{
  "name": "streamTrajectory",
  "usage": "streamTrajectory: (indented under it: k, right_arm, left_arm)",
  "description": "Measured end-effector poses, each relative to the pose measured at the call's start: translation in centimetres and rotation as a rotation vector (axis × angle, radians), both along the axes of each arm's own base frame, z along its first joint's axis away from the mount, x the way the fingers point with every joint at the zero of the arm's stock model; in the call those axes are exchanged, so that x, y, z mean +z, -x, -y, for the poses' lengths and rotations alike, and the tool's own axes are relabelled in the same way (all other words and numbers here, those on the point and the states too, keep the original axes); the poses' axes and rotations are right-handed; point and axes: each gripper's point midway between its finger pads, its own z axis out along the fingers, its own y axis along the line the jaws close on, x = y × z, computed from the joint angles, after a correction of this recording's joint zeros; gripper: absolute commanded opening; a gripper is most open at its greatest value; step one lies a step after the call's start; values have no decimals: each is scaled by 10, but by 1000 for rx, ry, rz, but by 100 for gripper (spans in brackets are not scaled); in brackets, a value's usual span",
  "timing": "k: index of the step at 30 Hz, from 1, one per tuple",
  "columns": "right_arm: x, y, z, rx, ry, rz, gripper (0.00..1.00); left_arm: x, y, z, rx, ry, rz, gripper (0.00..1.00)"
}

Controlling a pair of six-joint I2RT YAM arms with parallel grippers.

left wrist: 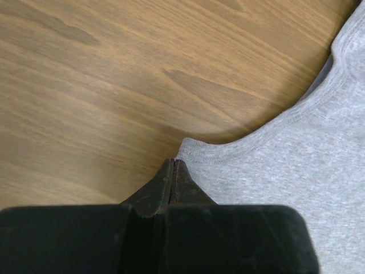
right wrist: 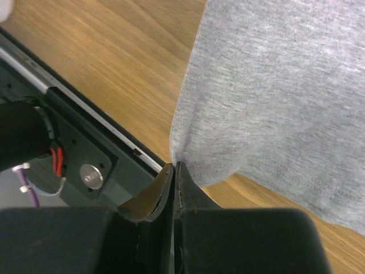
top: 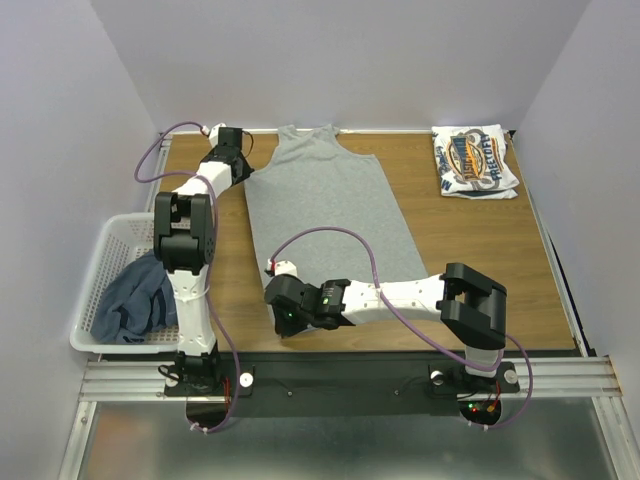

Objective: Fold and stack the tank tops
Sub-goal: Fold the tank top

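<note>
The light grey tank top (top: pixel 325 205) lies spread flat on the wooden table, straps at the far edge. My left gripper (top: pixel 246 168) is shut on its left armhole corner; in the left wrist view the closed tips (left wrist: pixel 173 162) meet the grey edge (left wrist: pixel 274 171). My right gripper (top: pixel 283 320) is shut on the near left hem corner; in the right wrist view the cloth (right wrist: pixel 274 85) is drawn up into the closed tips (right wrist: pixel 174 166). The white logo tank top (top: pixel 475 162) lies folded at the far right. The dark blue tank top (top: pixel 135 295) is bunched in the basket.
The white lattice basket (top: pixel 100 255) hangs off the table's left edge. The black and metal mounting rail (top: pixel 350 375) runs along the near edge, close under my right gripper, and also shows in the right wrist view (right wrist: pixel 85 142). Walls enclose the table on three sides.
</note>
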Motion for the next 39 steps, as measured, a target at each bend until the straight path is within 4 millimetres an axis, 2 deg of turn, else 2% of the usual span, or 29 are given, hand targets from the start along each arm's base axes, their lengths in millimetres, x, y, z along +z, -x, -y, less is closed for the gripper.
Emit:
streamTrajectory:
  k: [8, 17, 22, 27, 32, 39]
  right_arm:
    - [13, 12, -17, 60, -83, -50, 5]
    - [21, 11, -22, 66, -118, -54, 5]
    - [31, 1, -4, 31, -135, -52, 6]
    - [41, -10, 14, -7, -154, -44, 6]
    - [35, -12, 32, -43, -139, -47, 6]
    - [19, -16, 58, -97, -98, -52, 6]
  left_arm:
    - [12, 4, -22, 54, -26, 1, 0]
    - [11, 7, -20, 55, -17, -10, 0]
    - [14, 6, -4, 36, -6, -4, 0]
    - [30, -1, 22, 3, 10, 35, 0]
    - [42, -10, 46, -25, 28, 71, 0]
    - [28, -14, 76, -60, 40, 55, 0]
